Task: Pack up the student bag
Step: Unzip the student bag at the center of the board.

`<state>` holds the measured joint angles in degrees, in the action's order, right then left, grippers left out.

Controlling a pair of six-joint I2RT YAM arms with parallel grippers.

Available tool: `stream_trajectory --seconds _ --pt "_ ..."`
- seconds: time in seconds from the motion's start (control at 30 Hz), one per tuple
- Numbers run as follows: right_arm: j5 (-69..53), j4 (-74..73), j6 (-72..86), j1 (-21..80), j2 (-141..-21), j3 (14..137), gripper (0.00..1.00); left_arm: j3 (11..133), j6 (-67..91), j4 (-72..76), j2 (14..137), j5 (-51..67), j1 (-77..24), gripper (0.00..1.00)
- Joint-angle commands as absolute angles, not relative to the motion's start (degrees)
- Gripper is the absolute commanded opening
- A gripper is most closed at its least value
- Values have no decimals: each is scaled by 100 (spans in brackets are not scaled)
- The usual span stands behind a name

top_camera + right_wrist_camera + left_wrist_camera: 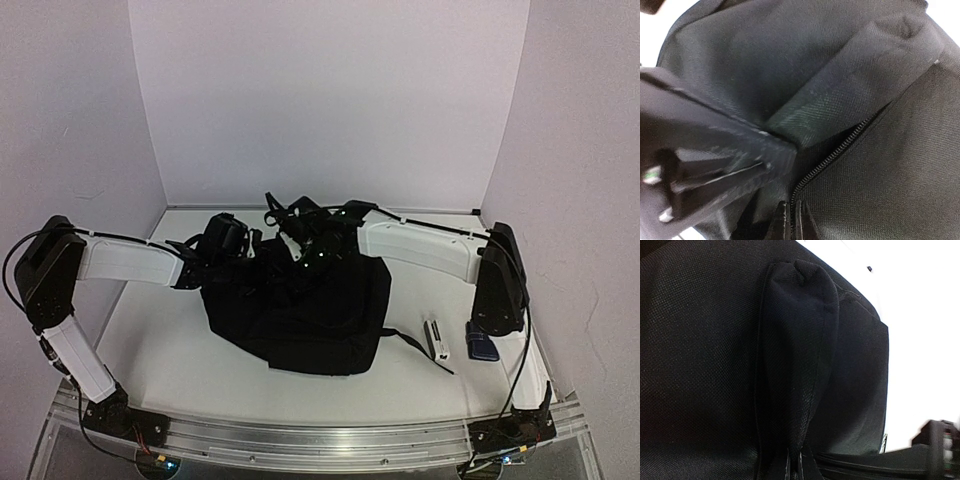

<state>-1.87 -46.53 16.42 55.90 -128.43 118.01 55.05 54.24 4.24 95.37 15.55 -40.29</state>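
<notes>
The black backpack (300, 315) lies in the middle of the white table (160, 340), between the two arms. It is flat and a little crumpled. One thin strap (415, 348) runs out from its right side over the table.

The left gripper (795, 465) is at the far left part of the backpack. Its two fingers stand tight together, and a long fold of the black fabric (797, 340) rises from between them. So this pincer is closed and it grips a fold of the backpack.

The right gripper (792, 220) is at the far edge of the backpack, near the left one. Its fingers are also pressed together with no gap that I can see. They are just at the lower end of the zip (835, 155), which goes up and to the right from the fingertips. The pincer is closed, but I cannot tell if it has the zip pull or the cloth between the fingers. Above the zip a wide flat band of fabric (855, 80) crosses the backpack.

On the right side of the table, apart from the backpack, lie two small things next to each other: a small white object (435, 338) and a dark-blue case (482, 345). The case lies just beside the right arm.
</notes>
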Motion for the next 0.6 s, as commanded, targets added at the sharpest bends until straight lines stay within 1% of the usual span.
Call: stream_trajectory --seconds 0.0,0.07,0.17,0.2,0.27,0.3,0.33,0.4,0.5,0.57 --pt "191 -4901 1242 5416 -11998 12171 0 5648 5310 625 9736 1712 -4034 0" --pt "92 -4875 1217 5303 -11852 12133 0 5703 5221 641 9777 1766 -4079 2" --pt "-201 -4798 1231 5163 -11691 12021 0 5766 5025 639 9700 1833 -4151 8" --pt "-298 -4754 1222 5143 -11650 11967 0 5769 4963 643 9639 1862 -4158 13" --pt "-491 -4679 1159 5133 -11576 11824 0 5756 4812 669 9446 1947 -4159 28" --pt "-624 -4644 1112 5133 -11546 11748 0 5736 4756 677 9319 1963 -4158 33" --pt "-757 -4615 1060 5133 -11518 11663 0 5706 4722 643 9160 1931 -4157 38" --pt "-924 -4583 971 5133 -11471 11498 0 5658 4642 489 8819 1700 -4150 43" --pt "-1010 -4543 825 5133 -11370 11274 0 5584 4588 296 8424 1384 -4083 42" --pt "-998 -4492 774 5133 -11293 11127 0 5489 4657 366 8341 1361 -3996 37"
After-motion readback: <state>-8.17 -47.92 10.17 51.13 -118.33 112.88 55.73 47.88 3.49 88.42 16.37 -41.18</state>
